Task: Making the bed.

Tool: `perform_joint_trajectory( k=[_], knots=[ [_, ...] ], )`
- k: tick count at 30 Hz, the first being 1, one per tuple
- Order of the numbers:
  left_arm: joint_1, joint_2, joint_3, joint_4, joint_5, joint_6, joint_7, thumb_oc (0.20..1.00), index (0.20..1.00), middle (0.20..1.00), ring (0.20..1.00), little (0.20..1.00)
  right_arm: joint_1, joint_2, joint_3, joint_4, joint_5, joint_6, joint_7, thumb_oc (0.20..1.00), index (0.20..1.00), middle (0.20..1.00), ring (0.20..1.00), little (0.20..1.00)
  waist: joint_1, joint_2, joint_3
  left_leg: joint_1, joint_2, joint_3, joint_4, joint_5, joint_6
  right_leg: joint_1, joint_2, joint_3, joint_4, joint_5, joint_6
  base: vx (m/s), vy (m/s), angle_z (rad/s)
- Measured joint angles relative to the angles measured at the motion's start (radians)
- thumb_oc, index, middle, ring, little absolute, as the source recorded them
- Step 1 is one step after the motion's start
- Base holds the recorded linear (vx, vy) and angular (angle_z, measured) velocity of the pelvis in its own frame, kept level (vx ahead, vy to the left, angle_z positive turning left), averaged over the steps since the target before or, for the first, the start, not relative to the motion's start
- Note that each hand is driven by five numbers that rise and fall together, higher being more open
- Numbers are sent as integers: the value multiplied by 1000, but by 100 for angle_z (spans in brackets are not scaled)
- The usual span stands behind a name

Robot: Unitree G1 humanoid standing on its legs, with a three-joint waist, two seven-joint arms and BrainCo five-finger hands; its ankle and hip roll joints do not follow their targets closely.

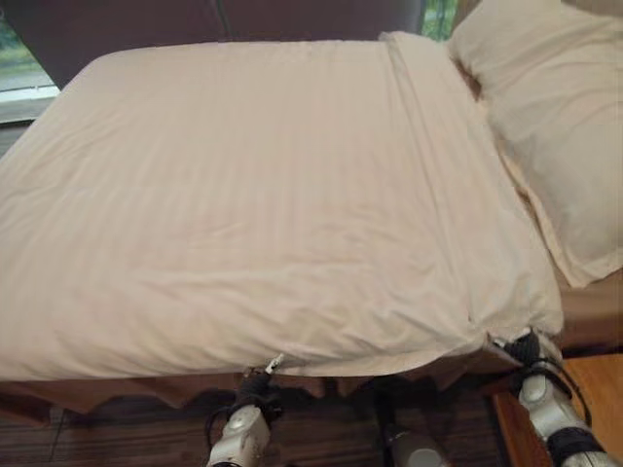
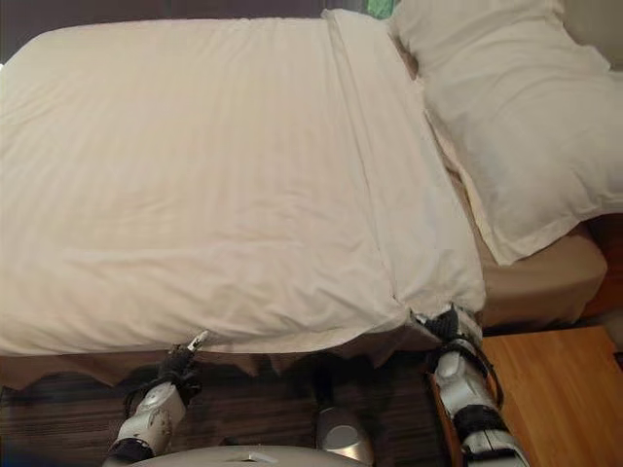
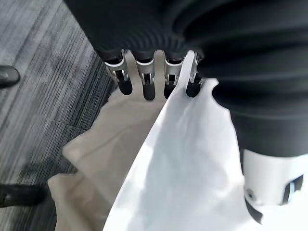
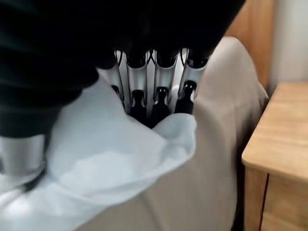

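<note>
A white striped duvet (image 1: 253, 195) lies spread flat over the bed, with its near edge hanging just over the side. My left hand (image 1: 259, 379) sits under that near edge around the middle. In the left wrist view its fingers (image 3: 144, 79) are spread open and the white cloth (image 3: 183, 159) lies against them. My right hand (image 2: 446, 326) is at the duvet's near right corner. Its fingers (image 4: 161, 96) are curled into a fold of the cloth (image 4: 120, 154).
A large white pillow (image 1: 555, 107) lies at the head end on the right. The tan sheet (image 2: 545, 277) shows below it. A wooden nightstand (image 2: 555, 389) stands close by my right arm. Dark striped carpet (image 3: 43, 72) runs along the bed's side.
</note>
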Motion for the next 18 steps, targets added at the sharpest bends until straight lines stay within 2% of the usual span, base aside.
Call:
perform_joint_trajectory(
  k=[4, 8, 9, 11, 12, 13, 14, 15, 17, 18],
  knots=[
    [-7, 24, -46, 4, 0, -2, 2, 1000, 1000, 1000, 1000, 1000, -14, -31, -25, 122, 91, -4, -4, 1000, 1000, 1000, 1000, 1000, 18, -9, -8, 0, -2, -21, 0, -7, 4, 14, -7, -21, 1, -9, 5, 16, -11, 16],
    [7, 49, -64, 1, 0, -6, 1, 1000, 1000, 1000, 1000, 1000, -10, -70, -71, 164, 154, -3, 8, 1000, 1000, 1000, 1000, 1000, 21, -9, -8, 4, -6, -32, 0, -15, 10, 26, -14, -32, 1, -12, 7, 9, -19, 10],
    [9, 52, -65, 1, 0, -6, 1, 1000, 1000, 1000, 1000, 1000, -5, -77, -76, 175, 158, 11, 11, 1000, 1000, 1000, 1000, 1000, 20, -8, -8, 4, -9, -32, 5, -16, 11, 26, -14, -33, 1, -12, 8, 0, 0, 0],
    [8, 53, -68, -1, 0, -7, 0, 1000, 1000, 1000, 1000, 1000, 46, -90, -108, 290, 167, 94, 11, 1000, 1000, 1000, 1000, 1000, 23, -7, -6, -1, -12, -35, 6, -19, 16, 24, -19, -36, 1, -14, 11, -2, -30, 4],
    [8, 53, -68, -1, 0, -7, 0, 1000, 1000, 1000, 1000, 1000, 53, -91, -110, 298, 167, 100, 11, 1000, 1000, 1000, 1000, 1000, 22, -6, -5, -1, -13, -35, 6, -19, 16, 23, -20, -36, 1, -14, 11, -1, -34, -3],
    [15, 53, -66, -1, 0, -7, -1, 1000, 1000, 1000, 1000, 1000, 135, -106, -156, 342, 170, 147, 12, 1000, 1000, 1000, 1000, 1000, 13, 1, 0, 0, -15, -29, 5, -24, 23, 21, -25, -35, 1, -15, 13, 3, -29, -12],
    [15, 52, -65, -1, 0, -7, -2, 1000, 1000, 1000, 1000, 1000, 174, -119, -178, 350, 180, 160, 11, 1000, 1000, 1000, 1000, 1000, 9, 6, 5, 1, -17, -22, 4, -26, 25, 20, -28, -31, 1, -17, 15, 0, -35, -22],
    [22, 57, -51, -5, 0, -7, -6, 1000, 1000, 1000, 1000, 1000, 240, -160, -202, 349, 190, 176, 9, 1000, 1000, 1000, 1000, 1000, -14, 15, 20, 6, -21, -13, 0, -29, 25, 18, -34, -22, -2, -20, 24, 4, -27, -19],
    [26, 54, -36, -11, 0, -7, -7, 1000, 1000, 1000, 1000, 1000, 285, -202, -240, 312, 196, 186, 4, 1000, 1000, 1000, 1000, 1000, -33, 12, 29, 6, -22, -10, 0, -30, 23, 14, -35, -17, -3, -20, 25, 7, -24, -16],
    [37, 48, -16, -39, -1, -6, -6, 1000, 1000, 1000, 1000, 1000, 346, -232, -300, 175, 209, 190, -22, 1000, 1000, 1000, 1000, 1000, -47, 18, 33, 7, -21, -6, 0, -32, 22, 11, -33, -16, -2, -19, 26, 9, -18, -18]
  ],
)
